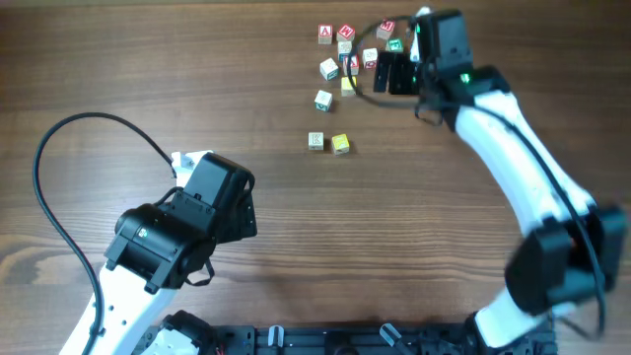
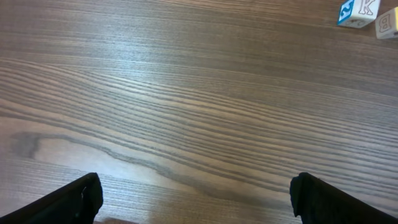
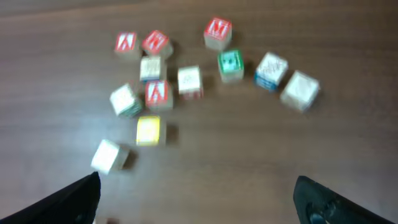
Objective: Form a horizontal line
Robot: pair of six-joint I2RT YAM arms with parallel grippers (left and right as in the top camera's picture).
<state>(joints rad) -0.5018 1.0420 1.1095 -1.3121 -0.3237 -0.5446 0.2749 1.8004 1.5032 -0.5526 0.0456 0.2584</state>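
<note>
Now, L gripper (image 2: 198, 190) fingers spread, empty, near left, R gripper (image 3: 196, 185) spread, empty, by far-right cube cluster (image 1: 328, 69), pale cube (image 1: 315, 141) beside yellow cube (image 1: 341, 144), nearer.

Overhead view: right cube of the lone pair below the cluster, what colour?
It's a yellow cube; the overhead view shows it best.

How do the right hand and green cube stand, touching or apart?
Apart. Right wrist view shows bare table between the green cube and the open right hand.
</note>
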